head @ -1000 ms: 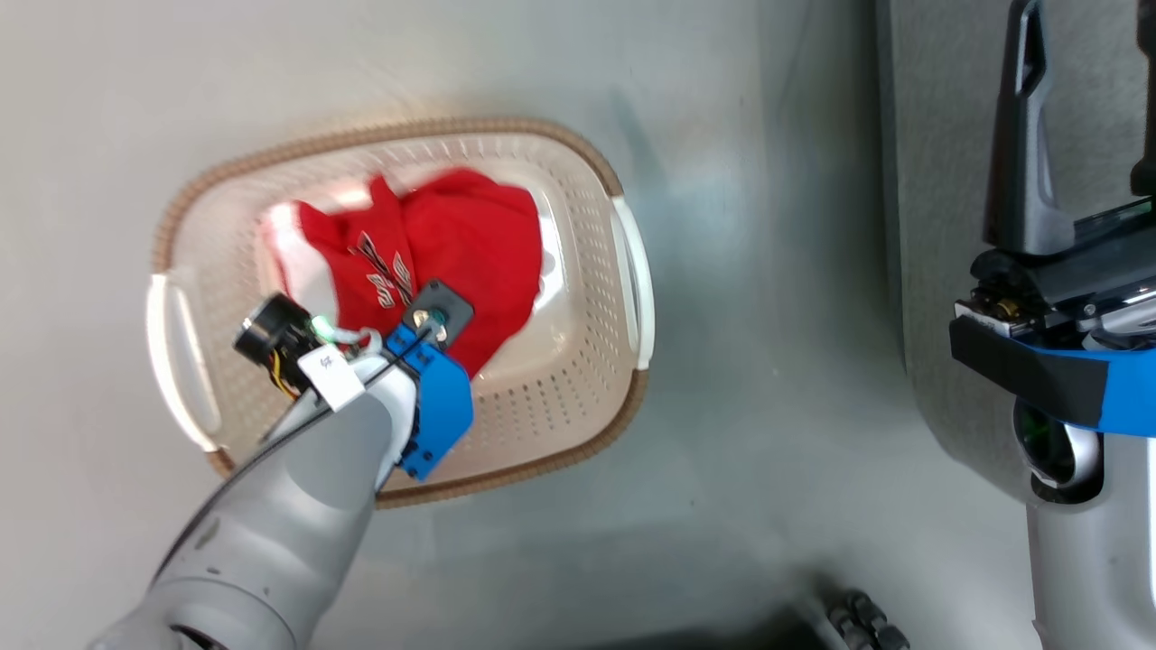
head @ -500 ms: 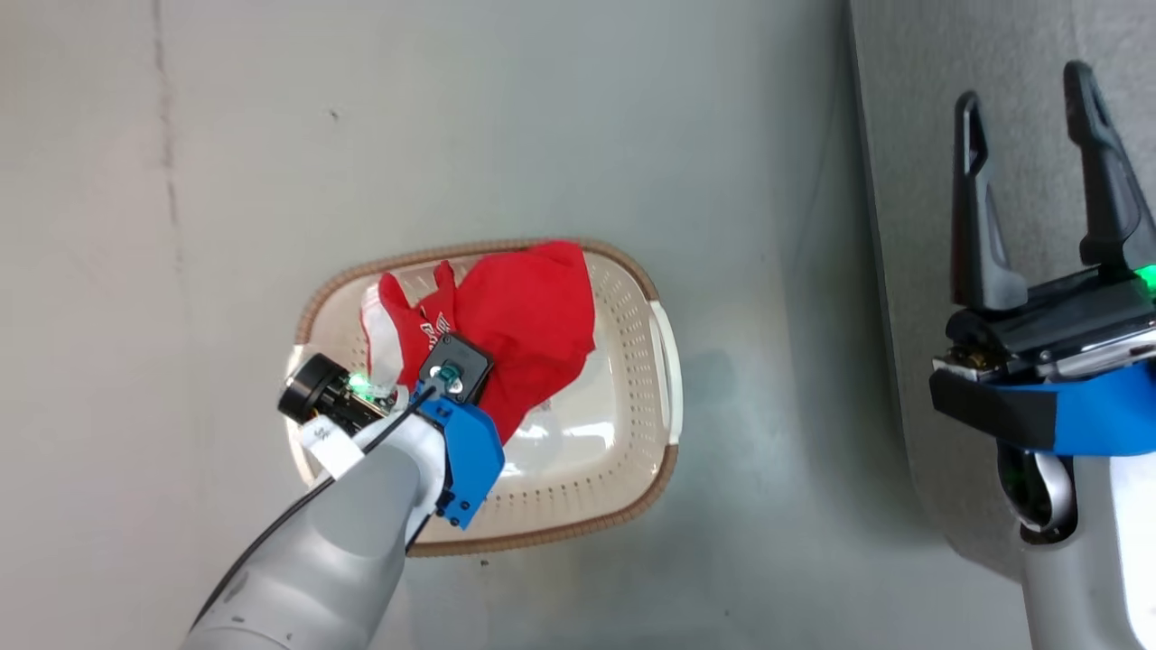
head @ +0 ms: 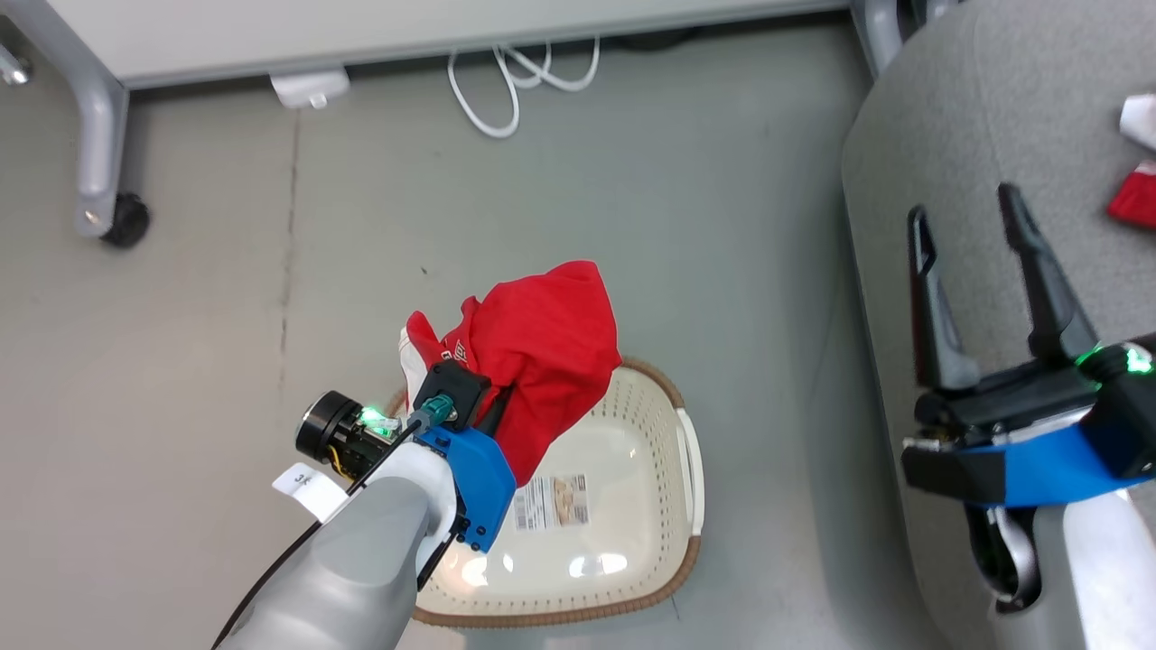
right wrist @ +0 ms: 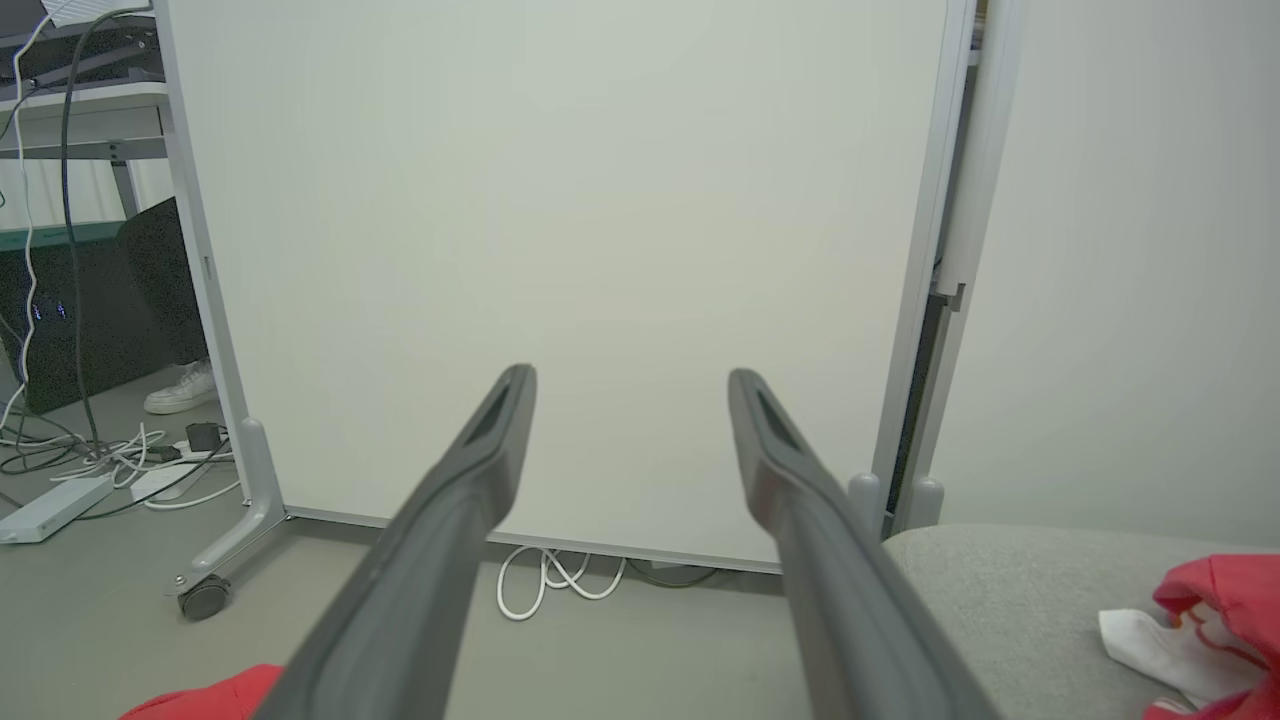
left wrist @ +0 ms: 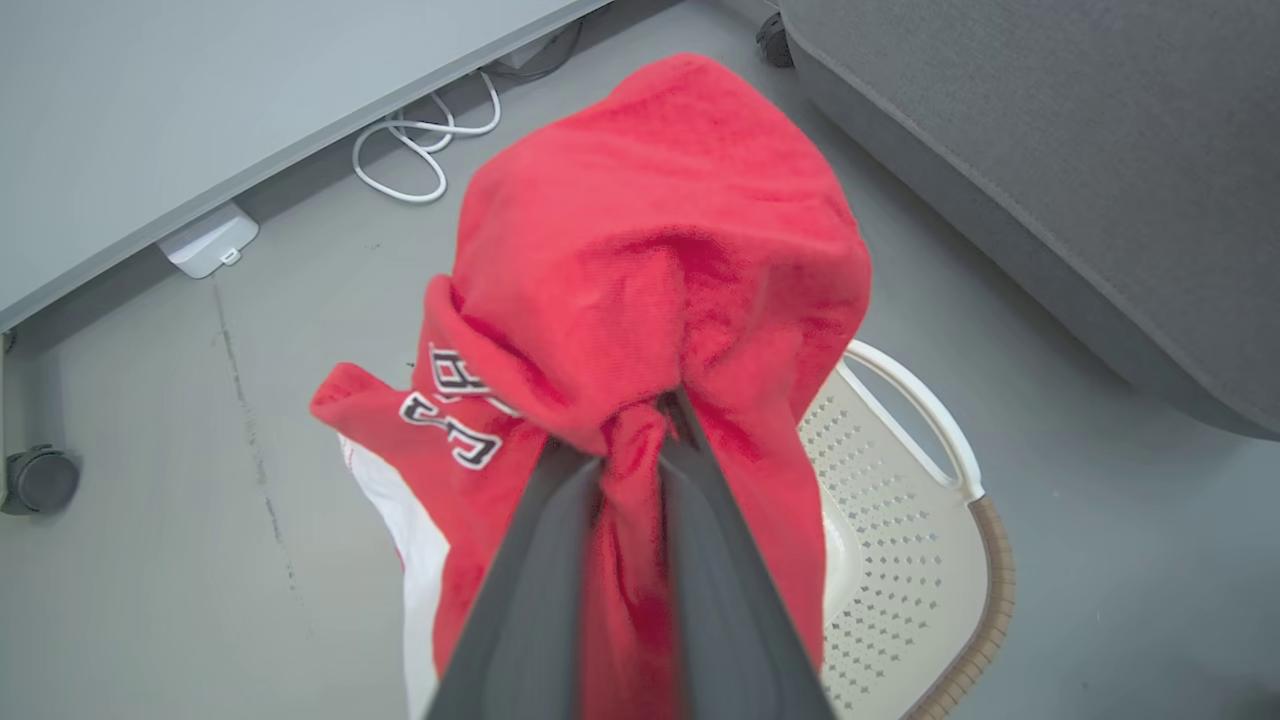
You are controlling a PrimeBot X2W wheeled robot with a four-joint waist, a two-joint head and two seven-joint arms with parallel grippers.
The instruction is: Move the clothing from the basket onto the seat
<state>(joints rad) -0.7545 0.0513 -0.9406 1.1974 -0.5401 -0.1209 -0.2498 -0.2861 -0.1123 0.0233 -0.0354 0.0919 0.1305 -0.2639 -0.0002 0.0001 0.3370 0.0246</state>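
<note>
Left gripper (left wrist: 630, 432) clamping jersey (left wrist: 650, 230), above basket (left wrist: 900, 480)

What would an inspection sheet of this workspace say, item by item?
Surface: grey floor, faint seam line.
Job's things: red jersey hangs above the basket edge; second red garment lies on the seat.
Clutter: nothing seen.
Grippers: left gripper shut on red jersey; right gripper open, over the seat.
Cables: white cable looped on the floor; white box beside it.
Surroundings: wheeled white partition; a white shoe beside it.
</note>
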